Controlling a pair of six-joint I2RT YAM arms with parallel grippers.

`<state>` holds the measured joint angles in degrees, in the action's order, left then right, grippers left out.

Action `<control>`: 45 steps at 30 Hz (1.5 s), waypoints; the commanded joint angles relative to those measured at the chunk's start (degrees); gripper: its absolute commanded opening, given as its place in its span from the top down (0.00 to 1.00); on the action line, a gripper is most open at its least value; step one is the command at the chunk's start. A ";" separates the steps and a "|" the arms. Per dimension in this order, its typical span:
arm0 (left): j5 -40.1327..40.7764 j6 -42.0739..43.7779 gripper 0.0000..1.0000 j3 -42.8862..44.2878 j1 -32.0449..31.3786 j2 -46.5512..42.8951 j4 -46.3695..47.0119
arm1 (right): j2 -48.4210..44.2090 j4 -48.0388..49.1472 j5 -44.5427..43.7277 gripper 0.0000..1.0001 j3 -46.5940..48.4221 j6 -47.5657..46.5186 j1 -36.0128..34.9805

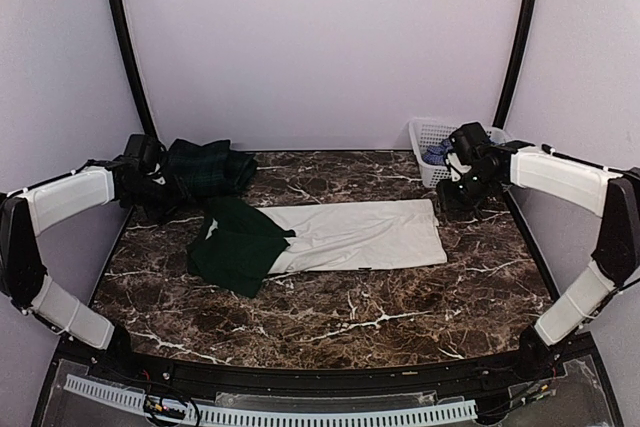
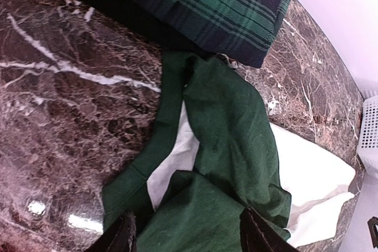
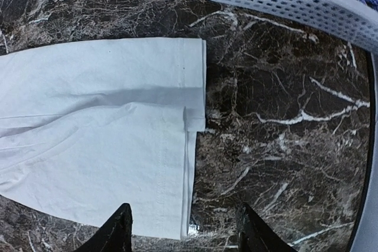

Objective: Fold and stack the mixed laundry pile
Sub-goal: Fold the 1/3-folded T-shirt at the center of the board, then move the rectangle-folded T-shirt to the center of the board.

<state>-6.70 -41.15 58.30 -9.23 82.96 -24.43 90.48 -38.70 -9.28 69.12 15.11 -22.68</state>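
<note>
At the left edge of the top view, the left fingers (image 2: 123, 235) stand wide apart with nothing between them. In the left wrist view they frame the bottom of the frame, over the dark green part of a garment; whether they touch the cloth cannot be told. Just right of that arm, in the upper left of the dark marble table (image 1: 330, 317), lies the dark green plaid garment (image 1: 205, 169), neatly folded. Below and right of it, the white garment (image 1: 360, 235) is spread flat across the middle of the table, with its dark green sleeves and collar end (image 1: 235, 247) folded over at the left, touching the plaid garment. At the upper right, a white lattice basket (image 1: 430, 137) sits against the back wall and holds the blue-checked shirt (image 1: 437, 154). The right fingers (image 3: 121, 231) are also spread wide and grip nothing, poised over the white garment's right hem, near the basket.
</note>
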 commanded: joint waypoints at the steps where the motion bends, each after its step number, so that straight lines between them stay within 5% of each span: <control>1: -1.51 -0.01 0.44 -4.92 1.25 -4.95 -5.13 | -4.05 2.68 11.17 0.44 -7.68 4.69 1.28; 13: -4.46 -2.64 0.53 -12.87 3.51 -4.62 -1.64 | -1.85 9.21 16.13 0.50 -16.45 7.61 2.63; 29: -5.56 -3.03 0.54 -16.59 3.45 -3.10 -0.04 | 3.48 11.61 15.53 0.52 -15.83 5.54 4.53; 33: -6.16 -2.91 0.53 -16.92 3.51 -2.67 0.27 | 5.07 11.45 16.42 0.64 -14.52 4.61 4.92; 36: -5.79 -3.00 0.55 -17.41 3.52 -2.75 0.22 | 5.16 11.30 16.75 0.87 -14.41 4.32 5.01; 39: -5.29 -3.71 0.60 -17.95 3.50 -3.09 0.36 | 4.37 11.17 16.86 0.99 -14.79 4.23 5.01; 45: -4.71 -3.87 0.67 -17.25 3.44 -2.04 2.23 | 3.02 11.19 17.16 1.00 -16.14 4.06 5.01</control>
<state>-11.94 -44.80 40.97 -5.96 80.44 -23.70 95.33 -28.27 7.05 53.49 19.57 -17.93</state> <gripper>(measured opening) 0.343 0.004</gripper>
